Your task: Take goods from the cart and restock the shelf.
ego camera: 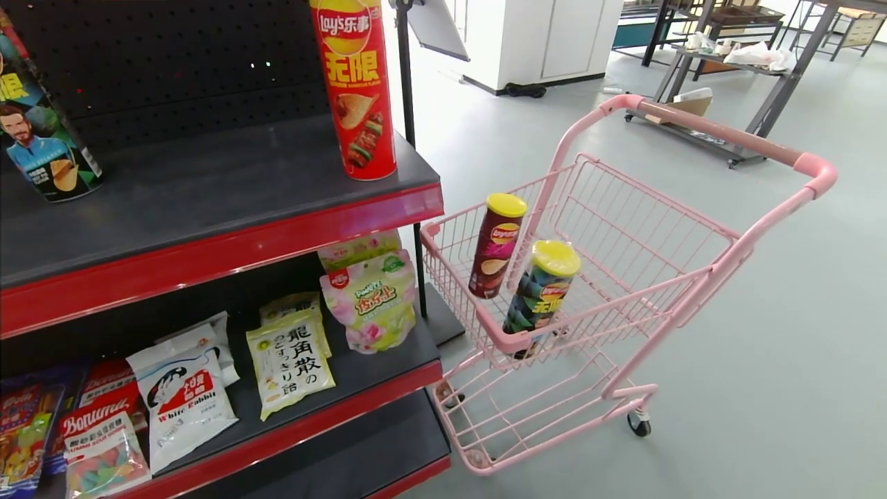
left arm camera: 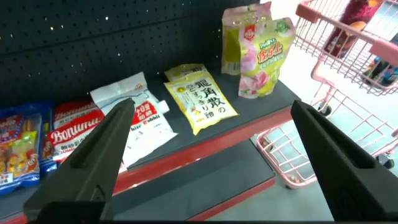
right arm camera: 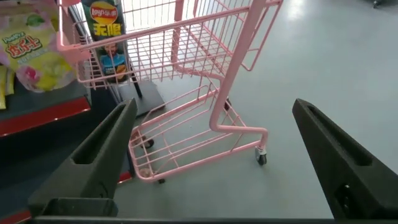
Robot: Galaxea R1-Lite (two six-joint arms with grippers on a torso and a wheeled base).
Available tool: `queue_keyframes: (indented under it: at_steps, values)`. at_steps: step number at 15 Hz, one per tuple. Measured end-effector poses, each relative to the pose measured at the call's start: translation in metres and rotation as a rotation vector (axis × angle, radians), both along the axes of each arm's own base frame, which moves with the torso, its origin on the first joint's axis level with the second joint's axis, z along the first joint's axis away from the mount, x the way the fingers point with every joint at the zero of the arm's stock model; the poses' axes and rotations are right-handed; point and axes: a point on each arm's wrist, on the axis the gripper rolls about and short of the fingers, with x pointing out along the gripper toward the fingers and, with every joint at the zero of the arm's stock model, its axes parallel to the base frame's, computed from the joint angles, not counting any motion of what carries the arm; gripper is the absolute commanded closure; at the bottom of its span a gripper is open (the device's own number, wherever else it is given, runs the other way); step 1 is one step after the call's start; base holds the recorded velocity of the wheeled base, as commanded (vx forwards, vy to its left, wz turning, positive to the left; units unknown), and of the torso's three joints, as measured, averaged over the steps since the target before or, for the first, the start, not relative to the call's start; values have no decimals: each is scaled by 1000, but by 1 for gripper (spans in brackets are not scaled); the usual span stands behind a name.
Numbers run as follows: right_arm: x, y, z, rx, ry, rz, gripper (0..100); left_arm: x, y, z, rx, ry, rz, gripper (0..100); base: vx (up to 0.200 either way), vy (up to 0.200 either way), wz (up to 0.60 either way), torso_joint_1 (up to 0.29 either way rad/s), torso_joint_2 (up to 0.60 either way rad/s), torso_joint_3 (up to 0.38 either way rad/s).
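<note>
Grey floor (ego camera: 762,346), dark shelf (ego camera: 208,187) left, pink cart (ego camera: 721,135) right. Two chip cans (ego camera: 540,287) standing at cart's left end. Probably light, stiff, slick; best pinched mid-body. Left gripper (left arm camera: 211,162) and right gripper (right arm camera: 211,162) spread wide, empty.

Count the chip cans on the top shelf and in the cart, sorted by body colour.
Red can: 1
Maroon can: 1
Black-and-green cans: 2
Total: 4

The cart (ego camera: 721,136) is pink, the shelf (ego camera: 208,187) black with red edges.
</note>
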Motion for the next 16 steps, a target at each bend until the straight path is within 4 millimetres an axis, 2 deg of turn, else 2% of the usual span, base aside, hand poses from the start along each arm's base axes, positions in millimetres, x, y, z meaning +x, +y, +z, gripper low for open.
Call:
queue_keyframes:
  at_steps: [2, 6, 8, 10, 11, 13, 14, 16]
  values:
    - [0, 0, 0, -1, 0, 0, 0, 0, 0, 0, 0, 1, 0, 0, 0, 0, 0, -63, 315, 244]
    - [-1, 0, 5, -13, -6, 16, 0, 0, 0, 0, 1, 0, 0, 0, 0, 0, 0, -8, 56, 43]
    - [-4, 0, 33, 9, -51, 52, 0, 0, 0, 0, 1, -1, 0, 0, 0, 0, 0, 0, 0, 0]
    - [1, 1, 77, 49, -59, 111, 0, 0, 0, 0, 2, 0, -1, 0, 0, 0, 0, 0, 0, 0]
    - [15, 1, 103, 67, -43, 148, 0, 0, 0, 0, 2, -1, -1, 0, 0, 0, 0, 0, 0, 0]
    - [63, 7, 144, 88, -2, 227, 0, 0, 0, 0, 2, 0, -1, 0, 0, 0, 0, 0, 0, 0]
    - [97, 13, 155, 100, 43, 270, 0, 0, 0, 0, 2, 0, -1, 0, 0, 0, 0, 0, 0, 0]
    - [162, 27, 158, 112, 136, 337, 0, 0, 0, 0, 2, 0, -1, 0, 0, 0, 0, 0, 0, 0]
